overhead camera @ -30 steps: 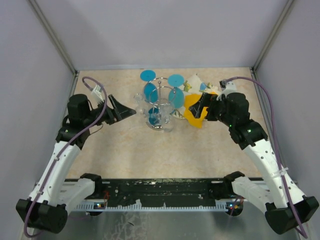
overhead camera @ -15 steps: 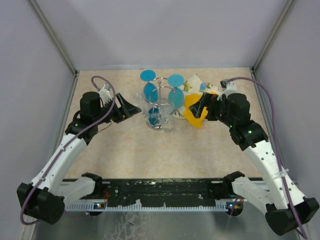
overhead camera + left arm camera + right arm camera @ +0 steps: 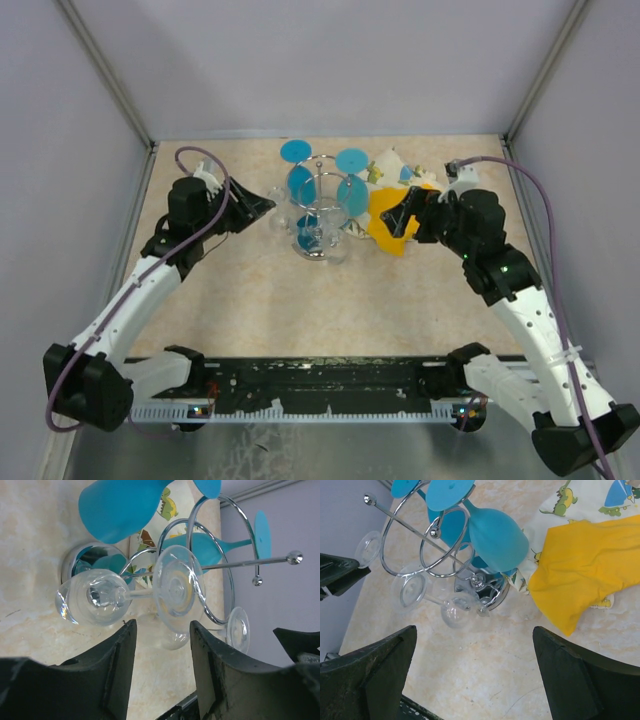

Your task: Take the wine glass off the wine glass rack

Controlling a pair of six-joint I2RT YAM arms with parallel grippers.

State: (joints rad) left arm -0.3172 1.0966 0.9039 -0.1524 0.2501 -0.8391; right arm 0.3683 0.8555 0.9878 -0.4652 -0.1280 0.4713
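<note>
Left claw (image 3: 161, 626) narrowly parted, right claw (image 3: 474, 630) wide apart.

Polished chrome wire wine glass rack (image 3: 227, 566), mirror-bright round base (image 3: 84, 560), smooth clear glass wine glass (image 3: 172, 585), satin opaque blue goblets (image 3: 120, 507), perhaps plastic, soft matt yellow cloth (image 3: 580, 565), mottled beige stone-look table (image 3: 485, 655).

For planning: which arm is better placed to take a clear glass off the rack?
Left. Its open fingers face a clear glass on the rack. The right fingers are by the cloth, facing blue glasses.
</note>
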